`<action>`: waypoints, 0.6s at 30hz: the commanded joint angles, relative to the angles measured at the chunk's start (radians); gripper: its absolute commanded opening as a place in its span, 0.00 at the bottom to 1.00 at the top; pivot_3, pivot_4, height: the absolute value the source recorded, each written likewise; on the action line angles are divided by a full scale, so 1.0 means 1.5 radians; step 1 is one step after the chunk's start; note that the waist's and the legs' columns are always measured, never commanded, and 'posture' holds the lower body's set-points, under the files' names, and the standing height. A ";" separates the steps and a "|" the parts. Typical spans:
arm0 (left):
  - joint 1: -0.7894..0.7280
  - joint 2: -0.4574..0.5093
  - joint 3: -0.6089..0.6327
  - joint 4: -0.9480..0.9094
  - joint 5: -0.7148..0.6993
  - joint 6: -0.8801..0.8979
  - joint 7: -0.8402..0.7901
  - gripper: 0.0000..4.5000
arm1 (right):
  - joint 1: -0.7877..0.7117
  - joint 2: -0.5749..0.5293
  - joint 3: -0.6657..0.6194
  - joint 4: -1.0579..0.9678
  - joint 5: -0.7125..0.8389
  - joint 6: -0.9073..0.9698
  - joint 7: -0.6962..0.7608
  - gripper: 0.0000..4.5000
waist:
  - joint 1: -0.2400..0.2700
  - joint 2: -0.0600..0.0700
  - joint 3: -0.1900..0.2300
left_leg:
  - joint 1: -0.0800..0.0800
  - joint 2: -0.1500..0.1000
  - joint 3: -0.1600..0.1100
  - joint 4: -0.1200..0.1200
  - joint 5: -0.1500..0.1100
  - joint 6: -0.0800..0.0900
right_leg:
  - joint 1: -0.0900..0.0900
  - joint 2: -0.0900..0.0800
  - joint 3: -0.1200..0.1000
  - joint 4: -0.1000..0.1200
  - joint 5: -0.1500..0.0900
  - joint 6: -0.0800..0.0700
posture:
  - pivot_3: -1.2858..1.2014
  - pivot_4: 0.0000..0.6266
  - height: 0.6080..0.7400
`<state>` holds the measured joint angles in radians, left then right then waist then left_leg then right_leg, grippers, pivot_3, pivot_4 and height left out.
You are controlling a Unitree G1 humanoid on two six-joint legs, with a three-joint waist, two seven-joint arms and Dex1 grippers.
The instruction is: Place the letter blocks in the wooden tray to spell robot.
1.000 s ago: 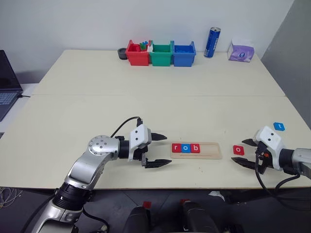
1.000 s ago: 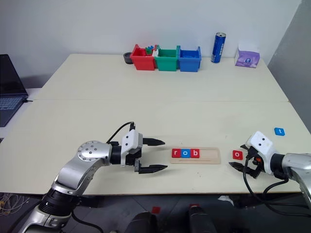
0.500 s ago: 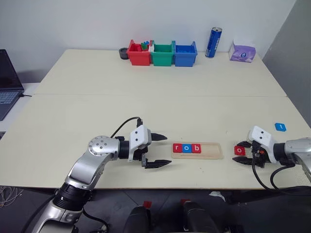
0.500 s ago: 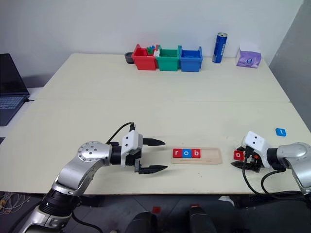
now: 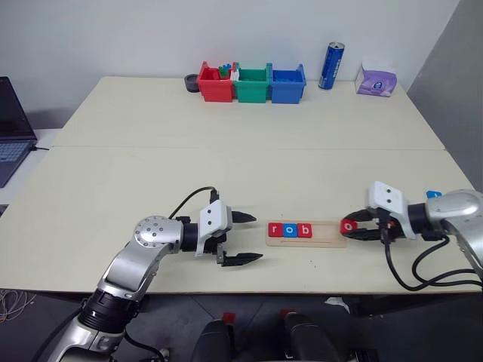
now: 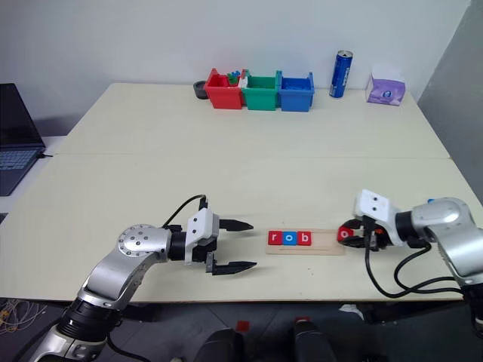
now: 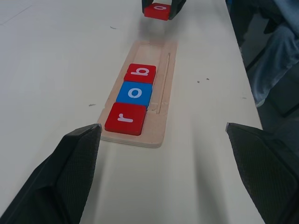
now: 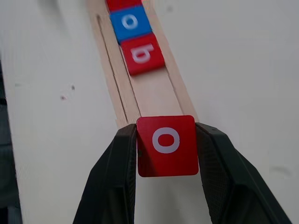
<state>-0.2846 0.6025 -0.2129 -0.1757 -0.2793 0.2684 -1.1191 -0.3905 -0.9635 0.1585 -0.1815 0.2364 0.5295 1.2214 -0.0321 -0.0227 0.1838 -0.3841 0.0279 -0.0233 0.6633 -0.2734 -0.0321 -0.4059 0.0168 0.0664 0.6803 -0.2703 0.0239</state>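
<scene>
The right gripper (image 8: 166, 144) is clamped on a flat square red letter tile with a white "o" (image 8: 167, 145), pinched by its two side edges between the black fingers (image 8: 117, 172). The tile is held just at the near end of the long narrow pale-wood tray (image 8: 154, 95), right in front of the fingertips. Further along the tray from that hand, three tiles are seated in a row: a red "b" tile (image 8: 141, 53) nearest, then a blue "o" tile (image 8: 129, 22), then a red "r" tile (image 7: 125, 118) at the far end.

The left gripper (image 5: 243, 237) is spread wide with nothing in it, pointed at the tray's "r" end from just beside it.

Compared with a second ago, the red "o" tile has been picked off the table and carried in to the tray's end, and the right fingers have been closed around it. The left gripper is unchanged.

A small blue tile (image 5: 432, 194) is lying on the table beyond the right arm.
</scene>
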 commanded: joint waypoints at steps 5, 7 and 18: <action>0.007 -0.004 0.002 -0.002 0.005 -0.025 0.006 1.00 | -0.072 0.039 0.069 0.038 -0.052 -0.031 0.006 0.32 | 0.000 0.000 0.000 | 0.000 0.000 0.000 0.000 0.000 0.000 | 0.000 -0.001 0.000 0.000 0.000 0.000 | 0.52 0.24 1.00; 0.011 -0.002 0.004 -0.001 0.006 -0.029 0.006 1.00 | -0.087 0.052 0.088 0.050 -0.064 -0.038 0.012 0.32 | 0.000 0.000 0.000 | 0.000 0.000 0.000 0.000 0.000 0.000 | 0.000 -0.001 0.000 0.000 0.001 -0.001 | 0.52 0.24 1.00; 0.019 0.001 0.006 0.004 0.008 -0.040 0.009 1.00 | -0.105 0.073 0.115 0.074 -0.088 -0.054 0.032 0.32 | 0.000 0.000 0.000 | 0.000 0.000 0.000 0.000 0.000 0.000 | 0.000 -0.001 0.000 0.000 0.001 -0.002 | 0.52 0.24 1.00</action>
<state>-0.2562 0.5986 -0.2122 -0.1580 -0.2661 0.2276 -1.1050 -0.5244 -0.8529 0.3375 -0.0631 0.1093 0.4676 1.2612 -0.0315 -0.0226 0.1838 -0.3846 0.0282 -0.0238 0.6632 -0.2734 -0.0321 -0.4062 0.0158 0.0655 0.6804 -0.2686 0.0210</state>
